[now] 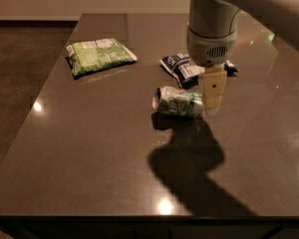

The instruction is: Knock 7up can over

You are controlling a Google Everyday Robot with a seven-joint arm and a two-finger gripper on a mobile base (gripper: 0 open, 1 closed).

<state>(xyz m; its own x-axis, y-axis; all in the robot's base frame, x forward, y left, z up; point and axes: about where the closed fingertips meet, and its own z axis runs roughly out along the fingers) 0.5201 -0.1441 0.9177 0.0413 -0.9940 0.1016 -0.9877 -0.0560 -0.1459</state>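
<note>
7up can point(178, 102) lies on its side near the middle of the dark table point(89, 158), its length running left to right, one round end facing left and its green label marks showing on the silver body. At the far left, beyond the table's edge, is a brown floor point(20, 59). On the table's left rear part a green snack bag point(99, 55) lies flat, well apart from the can. Behind the can and a little to its right lies a dark blue snack bag point(182, 68), near the can but not touching it. The gripper point(213, 91) hangs straight down at the can's right end, its pale cream tip touching or just beside that end; which of the two cannot be told. How far the gripper is open cannot be told from this view either, and it does not appear to have hold of the can. Above it rises the thick grey arm point(212, 29), partly covering the blue bag's right side. The arm's dark shadow point(189, 158) spreads over the tabletop in front of the can.
</note>
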